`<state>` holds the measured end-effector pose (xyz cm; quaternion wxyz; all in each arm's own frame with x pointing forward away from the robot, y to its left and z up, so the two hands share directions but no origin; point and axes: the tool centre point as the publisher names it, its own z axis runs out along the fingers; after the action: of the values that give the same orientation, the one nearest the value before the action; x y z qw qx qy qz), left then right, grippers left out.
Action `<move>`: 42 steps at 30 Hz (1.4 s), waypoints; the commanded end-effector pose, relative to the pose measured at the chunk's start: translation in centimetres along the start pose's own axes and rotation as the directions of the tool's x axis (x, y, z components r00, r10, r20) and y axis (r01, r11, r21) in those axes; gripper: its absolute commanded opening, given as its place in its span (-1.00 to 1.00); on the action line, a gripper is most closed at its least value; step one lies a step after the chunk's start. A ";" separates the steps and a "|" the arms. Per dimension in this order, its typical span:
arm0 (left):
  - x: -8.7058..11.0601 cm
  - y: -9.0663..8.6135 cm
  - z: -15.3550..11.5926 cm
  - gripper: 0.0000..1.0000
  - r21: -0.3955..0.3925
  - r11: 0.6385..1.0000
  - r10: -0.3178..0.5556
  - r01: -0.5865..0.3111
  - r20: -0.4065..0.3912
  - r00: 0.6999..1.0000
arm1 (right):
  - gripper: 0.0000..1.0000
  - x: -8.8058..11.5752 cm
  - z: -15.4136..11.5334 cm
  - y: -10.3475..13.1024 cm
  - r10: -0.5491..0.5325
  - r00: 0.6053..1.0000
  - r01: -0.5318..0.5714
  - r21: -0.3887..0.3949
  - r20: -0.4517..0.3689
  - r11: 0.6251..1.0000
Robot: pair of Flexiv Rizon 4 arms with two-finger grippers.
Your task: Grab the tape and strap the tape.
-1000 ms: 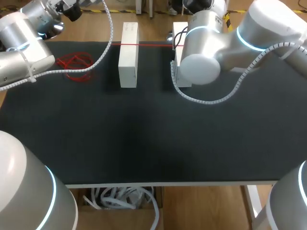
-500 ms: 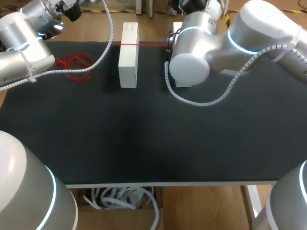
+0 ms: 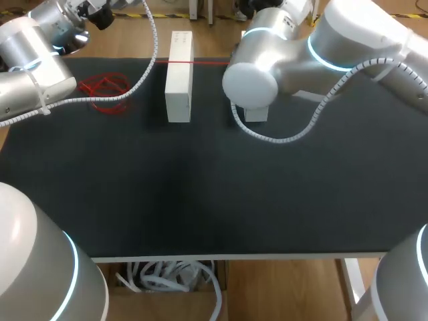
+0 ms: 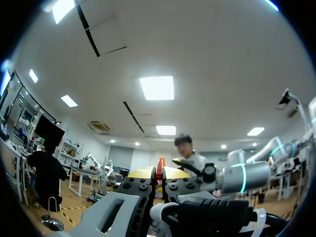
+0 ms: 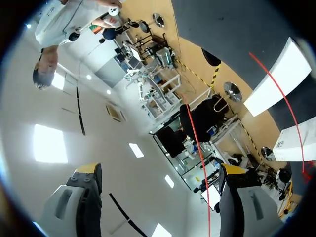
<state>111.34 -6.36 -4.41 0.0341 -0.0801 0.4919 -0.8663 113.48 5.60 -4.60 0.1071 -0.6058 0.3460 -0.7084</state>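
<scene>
Yellow tips of the right gripper (image 5: 160,170) stand wide apart and hold nothing. The red tape (image 5: 199,158) runs as a taut strand through the gap between them, touching neither finger as far as I can see. Ahead of the gripper, past the strand, lies a white block (image 5: 276,84), then a second block (image 5: 296,143) (the tape is stretched across both). Beyond that second one there is a loose red tangle (image 3: 103,90). Over the last second the right arm (image 3: 287,50) has turned its gripper slightly in place, and it now hangs over the nearer block and the strand. I judge the grab to be lined up, with closing due next. Farthest off, the left gripper (image 4: 159,174) has its tips pressed close on a red sliver, seemingly the tape's end.
</scene>
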 end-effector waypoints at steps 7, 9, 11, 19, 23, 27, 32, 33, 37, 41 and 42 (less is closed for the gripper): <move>0.1 0.0 0.0 -1.00 0.001 1.000 0.001 -0.001 0.003 1.000 | 1.00 -0.1 -0.5 -0.6 0.044 0.651 0.002 -0.059 0.758 0.998; 0.1 0.0 0.0 -1.00 0.001 1.000 0.001 -0.001 0.003 1.000 | 1.00 -0.2 -0.6 -0.7 0.041 0.640 -0.002 -0.052 0.767 0.999; 0.1 0.0 0.0 -1.00 0.001 1.000 0.001 -0.001 0.003 1.000 | 1.00 -0.3 -0.8 -0.8 0.057 0.612 -0.059 -0.027 0.789 0.998; 0.1 0.0 0.0 -1.00 0.001 1.000 0.001 -0.001 0.003 1.000 | 1.00 -0.4 -1.4 -1.1 0.056 0.519 -0.167 0.038 0.853 0.985; 0.1 0.0 0.0 -1.00 0.001 1.000 0.001 -0.001 0.003 1.000 | 1.00 -0.2 -1.1 -0.3 0.052 0.533 -0.126 0.019 0.844 0.992; 0.1 0.0 0.0 -1.00 0.001 1.000 0.001 -0.001 0.003 1.000 | 1.00 0.0 -0.9 0.2 0.072 0.545 -0.097 -0.022 0.835 0.995; 0.1 0.0 0.0 -1.00 0.001 1.000 0.001 -0.001 0.003 1.000 | 1.00 0.2 -0.6 0.8 0.068 0.556 -0.085 -0.024 0.828 0.996; 0.1 0.0 0.0 -1.00 0.001 1.000 0.001 -0.001 0.003 1.000 | 1.00 0.2 -0.6 0.9 0.069 0.556 -0.086 -0.026 0.829 0.996; 0.1 0.0 0.0 -1.00 0.001 1.000 0.001 -0.001 0.003 1.000 | 1.00 0.2 -0.4 1.1 0.071 0.560 -0.087 -0.027 0.826 0.996; 0.1 0.0 0.0 -1.00 0.001 1.000 0.001 -0.001 0.003 1.000 | 1.00 0.2 -0.2 0.8 0.070 0.567 -0.093 -0.021 0.821 0.995; 0.1 0.0 0.0 -1.00 0.001 1.000 0.001 -0.001 0.003 1.000 | 1.00 0.2 -0.1 0.8 0.070 0.568 -0.094 -0.020 0.820 0.995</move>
<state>111.34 -6.36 -4.40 0.0342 -0.0801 0.4919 -0.8663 112.87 5.02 -5.24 0.1414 -0.5941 0.3793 -0.6951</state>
